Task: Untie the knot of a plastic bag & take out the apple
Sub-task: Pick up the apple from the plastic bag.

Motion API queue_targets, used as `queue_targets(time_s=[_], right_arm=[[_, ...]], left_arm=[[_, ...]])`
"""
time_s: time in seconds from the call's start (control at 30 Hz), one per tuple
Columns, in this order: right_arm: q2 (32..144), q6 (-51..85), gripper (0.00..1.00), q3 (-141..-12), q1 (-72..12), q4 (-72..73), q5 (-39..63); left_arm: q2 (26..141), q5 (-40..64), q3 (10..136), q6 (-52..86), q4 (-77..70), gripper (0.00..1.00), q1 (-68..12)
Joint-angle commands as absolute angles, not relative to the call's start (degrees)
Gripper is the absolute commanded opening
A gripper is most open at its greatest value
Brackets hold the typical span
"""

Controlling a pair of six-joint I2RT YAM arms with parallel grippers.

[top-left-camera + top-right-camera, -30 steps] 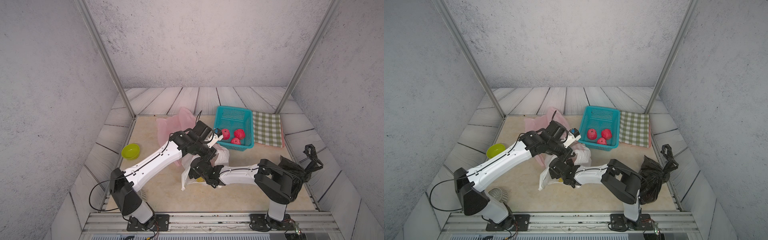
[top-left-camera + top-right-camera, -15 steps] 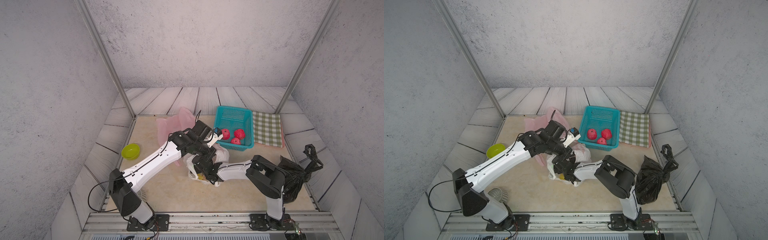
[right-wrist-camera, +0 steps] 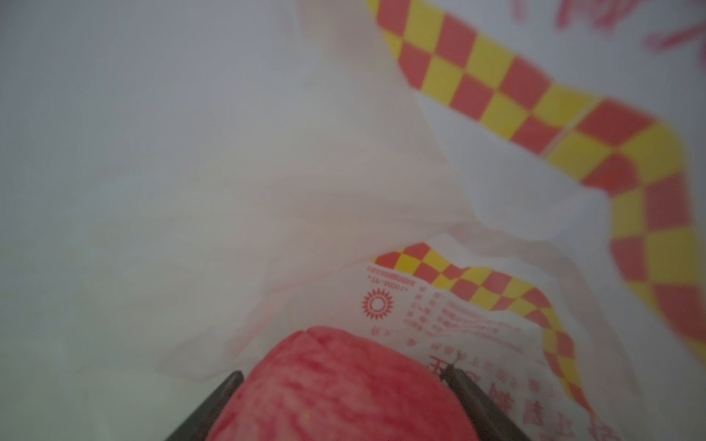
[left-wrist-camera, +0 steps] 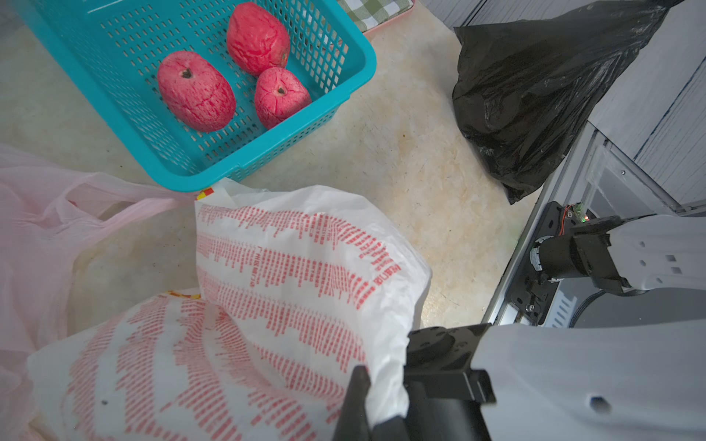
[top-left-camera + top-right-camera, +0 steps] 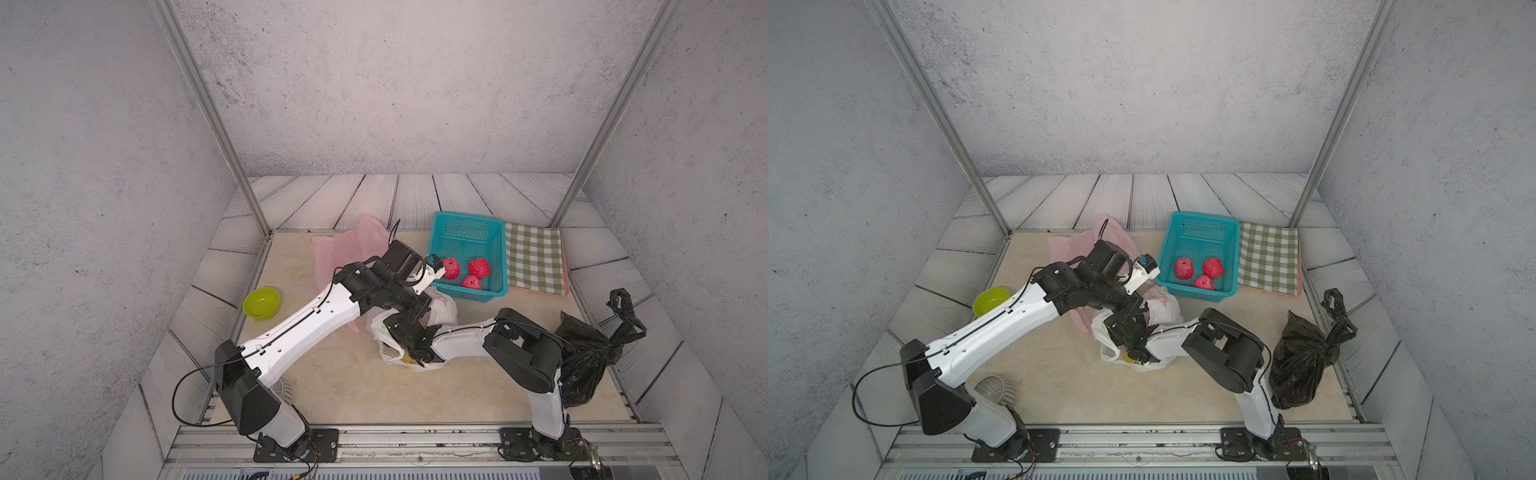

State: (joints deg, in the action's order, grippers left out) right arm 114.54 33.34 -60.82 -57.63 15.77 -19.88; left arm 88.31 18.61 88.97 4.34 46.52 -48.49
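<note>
The left claw (image 5: 412, 309) is pinching shut on the rim of the white plastic bag (image 4: 286, 267), which is lying on the table (image 5: 332, 386) beside the teal basket (image 5: 465, 216). Inside the bag, the right claw (image 3: 342, 376) is gripping the apple (image 3: 336, 404), a finger pressing on each side.

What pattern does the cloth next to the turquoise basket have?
Green-and-white checks on the cloth, best seen in a top view.

White bag (image 5: 444, 311) close around right end effector (image 3: 344, 378) and apple (image 3: 336, 404), basket (image 5: 478, 293) just beyond, open table (image 5: 374, 395) nearside
</note>
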Motion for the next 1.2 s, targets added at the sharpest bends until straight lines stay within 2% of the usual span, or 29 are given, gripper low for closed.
queue_targets(time_s=[0.0, 0.1, 0.17, 0.27, 0.7, 1.0, 1.17], right_arm=[[113.46, 32.40, 0.71, -57.51, -57.33, 16.02, -17.00], [111.34, 31.54, 0.60, -54.81, -57.37, 16.53, -15.38], [109.72, 31.13, 0.50, -53.13, -57.37, 16.37, -14.41], [107.07, 31.11, 0.45, -50.11, -57.56, 16.48, -12.64], [99.15, 32.41, 0.46, -41.86, -59.71, 16.44, -7.89], [97.06, 30.28, 0.48, -43.19, -63.15, 13.55, -0.76], [93.04, 28.58, 0.50, -44.56, -66.41, 9.07, -2.33]], left_arm=[[87.06, 18.24, 88.64, 4.21, 46.88, 0.00, -48.12], [87.09, 17.94, 88.67, 4.10, 47.00, 0.00, -48.08], [87.27, 17.68, 88.68, 4.12, 47.09, 0.00, -47.94], [87.54, 17.20, 88.76, 4.04, 47.11, 0.00, -47.90], [87.98, 16.09, 88.77, 3.91, 47.37, 0.00, -47.51], [88.29, 16.00, 88.77, 3.95, 47.36, 0.00, -47.48], [88.49, 16.26, 88.86, 4.00, 47.36, 0.00, -47.46]])
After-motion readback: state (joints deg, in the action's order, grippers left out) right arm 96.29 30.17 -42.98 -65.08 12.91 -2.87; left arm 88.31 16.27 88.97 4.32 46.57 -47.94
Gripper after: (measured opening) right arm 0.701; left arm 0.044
